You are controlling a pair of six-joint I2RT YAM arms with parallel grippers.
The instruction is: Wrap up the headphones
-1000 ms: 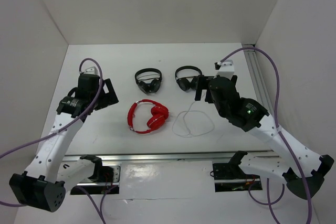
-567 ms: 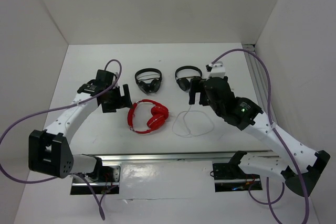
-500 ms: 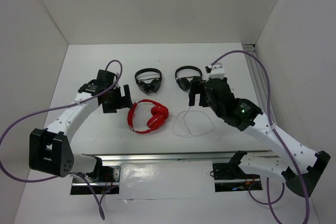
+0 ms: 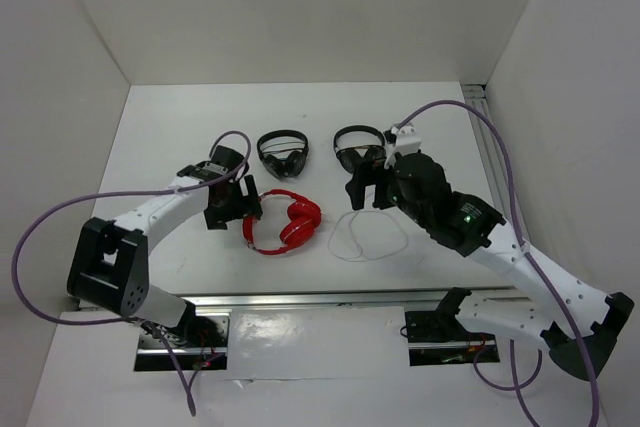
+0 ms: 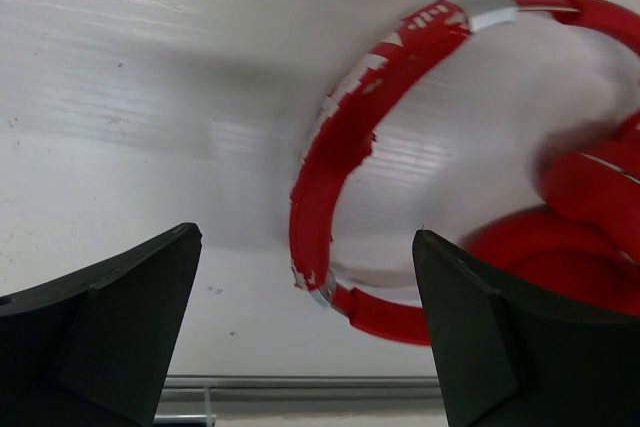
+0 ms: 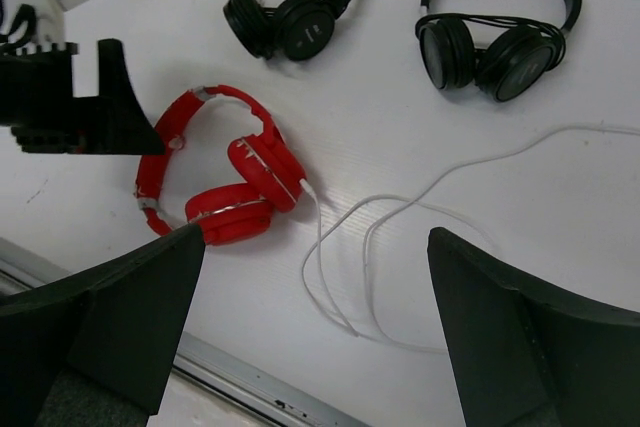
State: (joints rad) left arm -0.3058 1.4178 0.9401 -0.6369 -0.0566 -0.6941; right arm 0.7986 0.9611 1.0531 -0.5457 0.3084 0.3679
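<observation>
Left gripper [image 4: 240, 207], jaws spread wide and empty, is set at 9 o'clock of the bright red over-ear headphones [image 4: 297, 222], just beside their silver-edged headband. Right gripper [image 4: 362, 193], likewise open and empty, is held over the thin white cable [image 6: 318, 247] looped at 3 o'clock. Two smaller black headphones [image 4: 282, 154] [image 4: 358, 150] are laid beyond, at 12 o'clock, on the white table [image 4: 170, 137].

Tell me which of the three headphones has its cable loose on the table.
The red headphones: their white cable lies in loose loops on the table beside them. The two black headphones behind show no trailing cable.
</observation>
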